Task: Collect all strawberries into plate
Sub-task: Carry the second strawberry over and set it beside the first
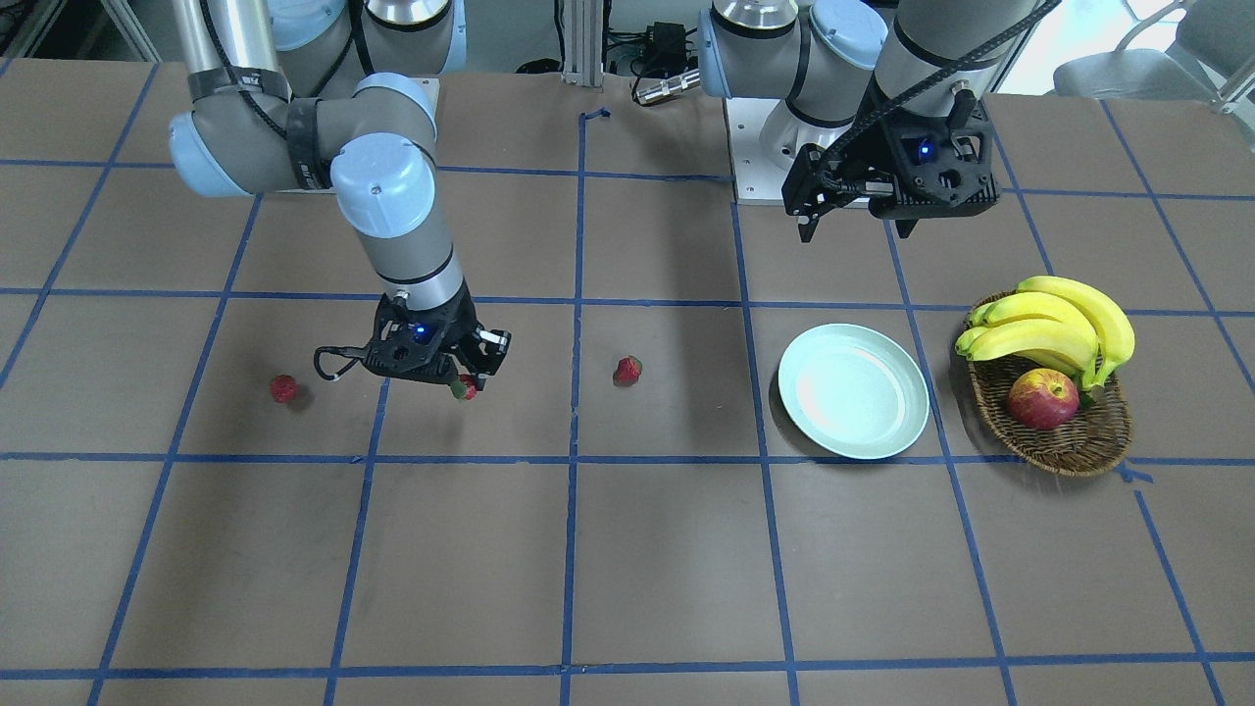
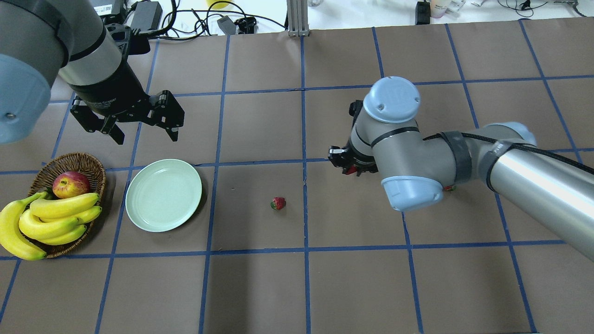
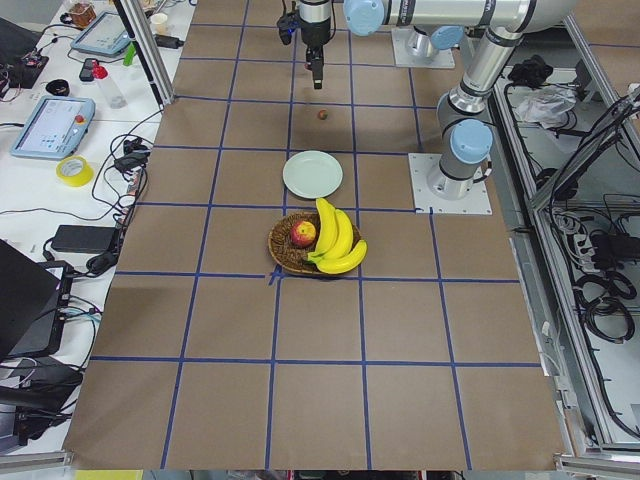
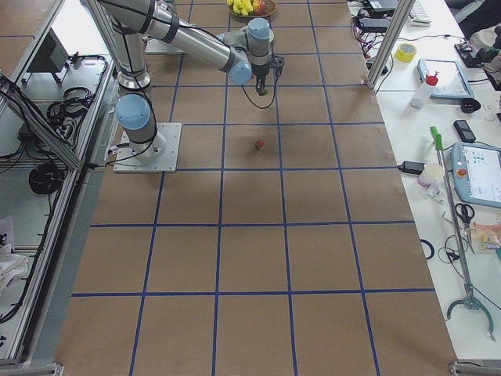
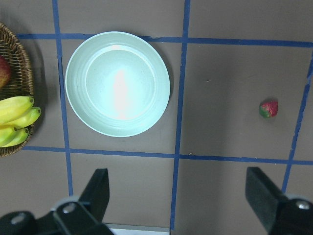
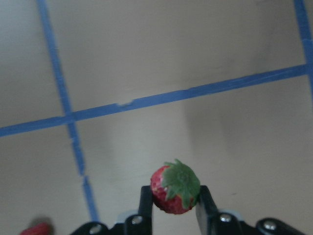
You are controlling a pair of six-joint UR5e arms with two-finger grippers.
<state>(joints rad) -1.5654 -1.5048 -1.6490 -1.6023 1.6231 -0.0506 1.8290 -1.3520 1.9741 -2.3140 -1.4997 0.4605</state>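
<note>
My right gripper is shut on a strawberry and holds it just above the table, as the right wrist view shows. A second strawberry lies on the table on the far side of that gripper from the plate. It is half hidden under the arm in the overhead view. A third strawberry lies between the right gripper and the plate. The mint-green plate has nothing on it. My left gripper is open and empty, hovering beyond the plate.
An oval wicker basket with bananas and a red-yellow apple stands right beside the plate, on its side away from the strawberries. Blue tape lines grid the brown table.
</note>
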